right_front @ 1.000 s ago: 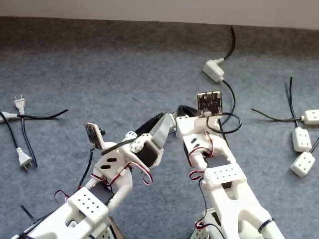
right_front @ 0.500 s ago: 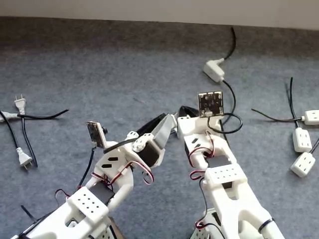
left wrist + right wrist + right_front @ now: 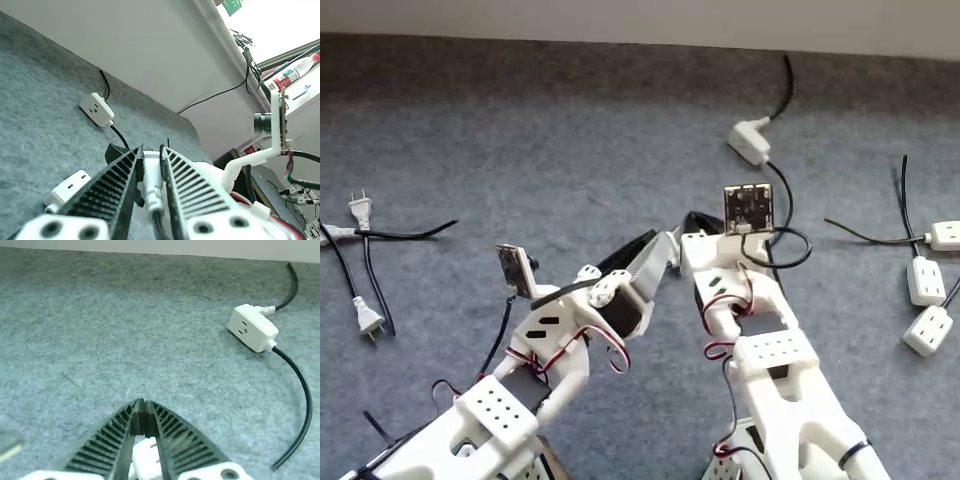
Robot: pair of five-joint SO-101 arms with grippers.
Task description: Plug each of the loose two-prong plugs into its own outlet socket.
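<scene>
Grey carpet (image 3: 520, 130) under both arms

Left gripper (image 3: 151, 148): my jaws stand narrow, clamped on a white plug (image 3: 152, 186). Its black cord (image 3: 159, 227) runs down between the jaws and out of frame. A thin dark sliver past the tips may be a prong, but it is too slight to confirm. In the high view the left gripper (image 3: 650, 250) lies low at centre, tip just beside my right arm.

Right gripper (image 3: 142, 403): tips together. In the gap nearer the jaw roots sits a white socket (image 3: 145, 457) with two slots, cut off by the frame edge. I cannot tell whether I clamp it or it lies behind the jaws.

Low socket (image 3: 67, 187): on the carpet just beside my left jaw, which partly covers it.

Top socket (image 3: 750, 142): ahead of both grippers, well apart from them, face visible (image 3: 252, 329).

Edge socket (image 3: 947, 234): clipped by the right border. Mid socket (image 3: 926, 280) and front socket (image 3: 926, 330) lie close below it.

Far plug (image 3: 360, 208) and near plug (image 3: 368, 318): loose at the left, prongs bare, well apart from every socket. A white bit at the left border is too cropped to identify
</scene>
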